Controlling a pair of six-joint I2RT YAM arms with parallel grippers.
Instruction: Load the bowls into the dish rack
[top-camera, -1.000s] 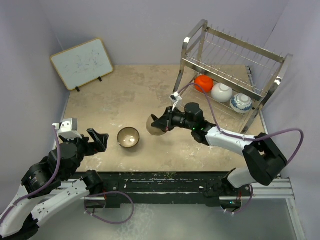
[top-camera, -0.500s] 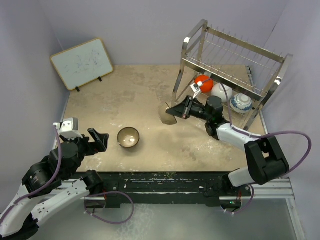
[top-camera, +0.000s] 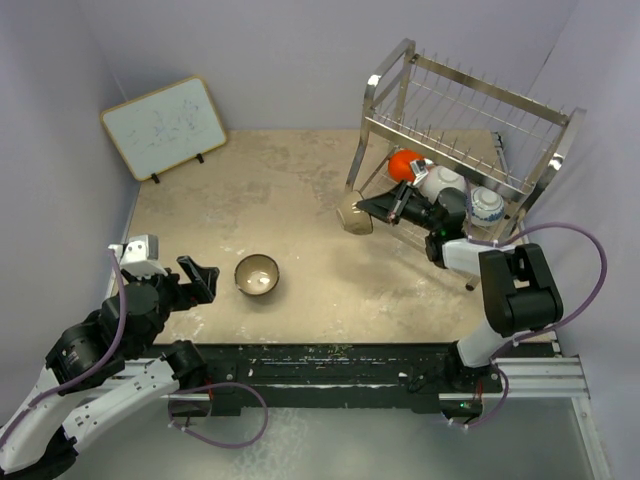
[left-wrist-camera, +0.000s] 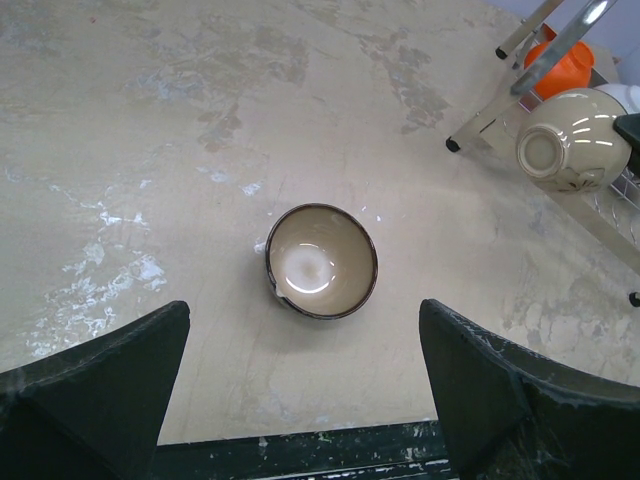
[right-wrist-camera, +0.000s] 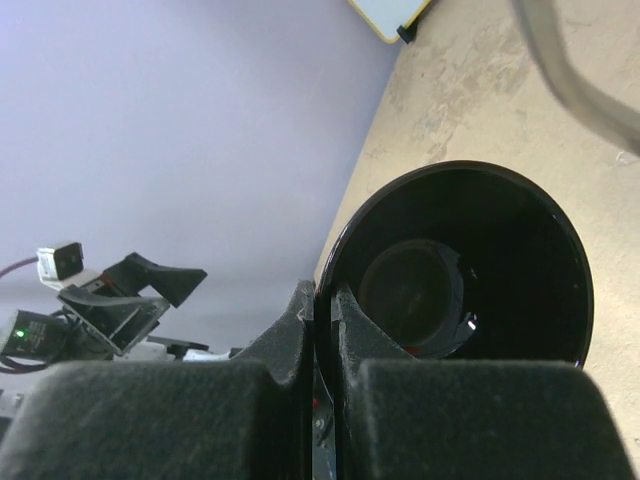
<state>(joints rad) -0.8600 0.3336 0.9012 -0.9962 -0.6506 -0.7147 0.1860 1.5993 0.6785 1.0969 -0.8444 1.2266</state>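
Observation:
My right gripper (top-camera: 372, 208) is shut on the rim of a bowl (top-camera: 354, 215) that is tan outside and glossy black inside (right-wrist-camera: 470, 270). It holds the bowl tilted, above the table, just left of the silver dish rack (top-camera: 470, 110). The held bowl also shows in the left wrist view (left-wrist-camera: 570, 140). An orange-red bowl (top-camera: 405, 163), a white bowl (top-camera: 443, 183) and a blue-and-white bowl (top-camera: 487, 205) sit on the rack's lower tier. A tan-brown bowl with a pale inside (top-camera: 257, 275) stands upright on the table. My left gripper (top-camera: 200, 275) is open and empty just left of it (left-wrist-camera: 320, 260).
A wood-framed whiteboard (top-camera: 165, 127) leans at the back left. The rack's front-left leg (left-wrist-camera: 520, 80) stands close to the held bowl. Walls close in on the left, back and right.
My right arm has carried the held bowl right and back, from the table's middle to the rack's front-left corner. The left arm and the tan-brown bowl have not moved.

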